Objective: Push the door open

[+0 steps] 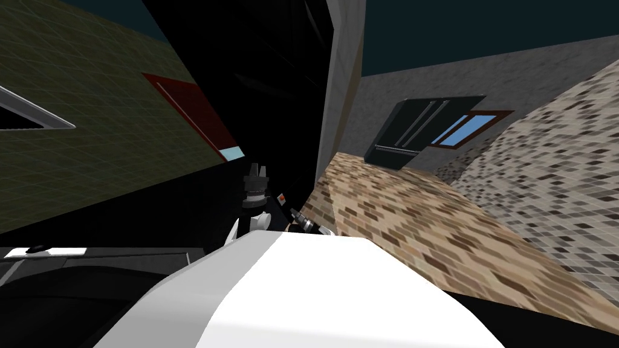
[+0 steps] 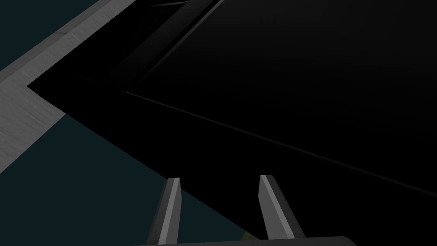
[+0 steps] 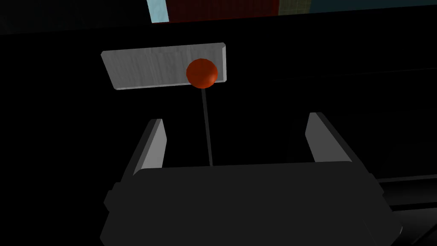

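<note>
The door (image 1: pixel 266 90) is a black panel standing straight ahead, with a grey frame post (image 1: pixel 338 90) along its right edge. My left gripper (image 1: pixel 256 165) is raised in front of the panel's lower part, pointing up at it. In the left wrist view its fingers (image 2: pixel 219 177) stand a modest gap apart with nothing between them, close before the dark door (image 2: pixel 298 85) and the grey frame (image 2: pixel 25 115). My right gripper (image 3: pixel 234 117) is open and empty, facing a dark surface that carries a small grey plate (image 3: pixel 158 68) with a red ball (image 3: pixel 202 73) on a thin rod.
A brick-patterned floor (image 1: pixel 423 223) runs off to the right past the frame, toward a dark cabinet (image 1: pixel 417 130) and a window (image 1: pixel 462 130). An olive wall (image 1: pixel 90 121) with a red-framed panel (image 1: pixel 193 115) lies to the left. A dark counter (image 1: pixel 90 272) is low on the left.
</note>
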